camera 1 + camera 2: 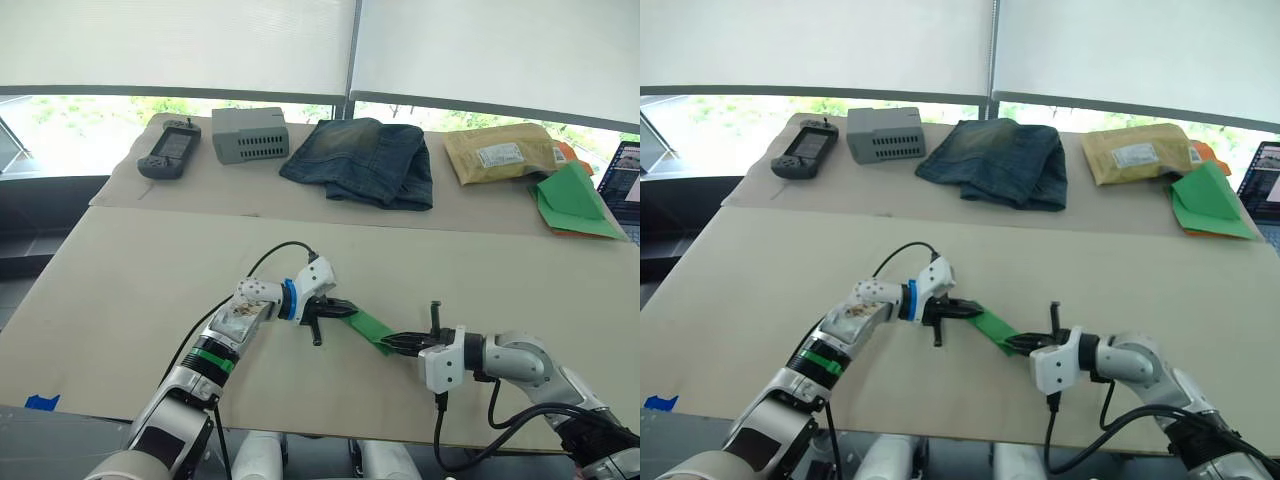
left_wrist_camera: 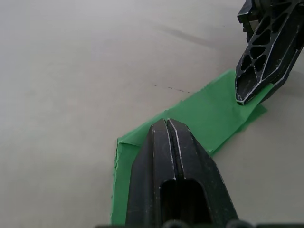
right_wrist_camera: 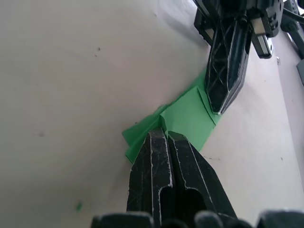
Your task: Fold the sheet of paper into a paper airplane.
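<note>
paper airplane (image 1: pixel 366 327) | left gripper (image 2: pixel 166 124) pinching end | right gripper (image 3: pixel 164 134) pinching other end

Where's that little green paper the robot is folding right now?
The folded green paper lies near the front middle of the tan table, pinched at either end between the left tool and the right tool.

Daylight is pouring in through the white roller blinds (image 1: pixel 200 45) at the back, and the strip of window under them is blown out, greenery barely readable. I get soft, even light on the beige tabletop (image 1: pixel 150 270), only faint shadows under the arms. Head views bend a bit at the edges. Wrist views look sharp on the folded bright green paper (image 2: pixel 209 111), but my own black fingers (image 2: pixel 178 190) go soft up close.
</note>
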`<act>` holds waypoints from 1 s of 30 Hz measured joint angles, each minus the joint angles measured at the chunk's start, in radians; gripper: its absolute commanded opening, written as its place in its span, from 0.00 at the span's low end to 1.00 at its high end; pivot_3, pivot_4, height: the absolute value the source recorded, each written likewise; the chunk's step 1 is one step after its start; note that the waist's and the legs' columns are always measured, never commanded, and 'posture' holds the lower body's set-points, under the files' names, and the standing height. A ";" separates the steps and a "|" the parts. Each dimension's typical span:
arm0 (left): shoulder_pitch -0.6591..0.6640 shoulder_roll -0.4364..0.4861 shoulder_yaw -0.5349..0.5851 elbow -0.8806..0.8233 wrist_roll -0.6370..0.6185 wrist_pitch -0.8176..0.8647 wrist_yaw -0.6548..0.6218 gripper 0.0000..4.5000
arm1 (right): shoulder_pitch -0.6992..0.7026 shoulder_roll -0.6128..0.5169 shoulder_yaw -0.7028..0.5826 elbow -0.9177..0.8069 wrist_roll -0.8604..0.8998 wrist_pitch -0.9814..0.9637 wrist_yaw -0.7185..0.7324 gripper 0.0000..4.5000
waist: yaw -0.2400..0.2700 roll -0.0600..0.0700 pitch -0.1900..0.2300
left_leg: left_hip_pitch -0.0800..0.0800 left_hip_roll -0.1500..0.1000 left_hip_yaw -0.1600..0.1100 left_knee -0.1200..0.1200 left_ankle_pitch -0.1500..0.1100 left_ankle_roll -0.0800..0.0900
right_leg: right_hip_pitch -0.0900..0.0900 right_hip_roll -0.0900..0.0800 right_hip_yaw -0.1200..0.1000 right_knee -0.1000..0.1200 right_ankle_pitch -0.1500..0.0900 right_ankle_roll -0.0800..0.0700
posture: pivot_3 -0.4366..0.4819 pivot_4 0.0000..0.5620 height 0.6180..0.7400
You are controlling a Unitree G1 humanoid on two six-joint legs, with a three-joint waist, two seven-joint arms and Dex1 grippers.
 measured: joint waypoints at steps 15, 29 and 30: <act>-0.017 -0.047 0.000 0.063 0.033 -0.033 0.001 0.00 | 0.109 -0.083 -0.178 -0.309 0.393 0.456 0.032 0.74 | 0.010 0.001 -0.001 | 0.008 0.000 -0.001 0.001 0.000 0.000 | 0.012 0.000 0.001 -0.003 -0.001 0.002 | 0.48 0.27 0.95; 0.008 -0.057 0.003 0.017 0.051 -0.019 0.009 0.00 | 0.042 0.311 -0.092 -0.386 0.510 1.200 -0.273 0.01 | 0.012 0.003 -0.002 | 0.004 -0.001 -0.004 0.000 -0.003 0.004 | 0.012 0.000 -0.001 -0.011 0.000 0.003 | 0.48 0.27 0.95; 0.010 -0.056 0.004 0.013 0.052 -0.016 0.010 0.00 | 0.045 0.315 -0.086 -0.387 0.497 1.199 -0.275 0.01 | 0.011 0.004 -0.002 | 0.004 -0.001 -0.004 0.000 -0.003 0.005 | 0.012 0.000 -0.001 -0.011 0.000 0.003 | 0.48 0.27 0.95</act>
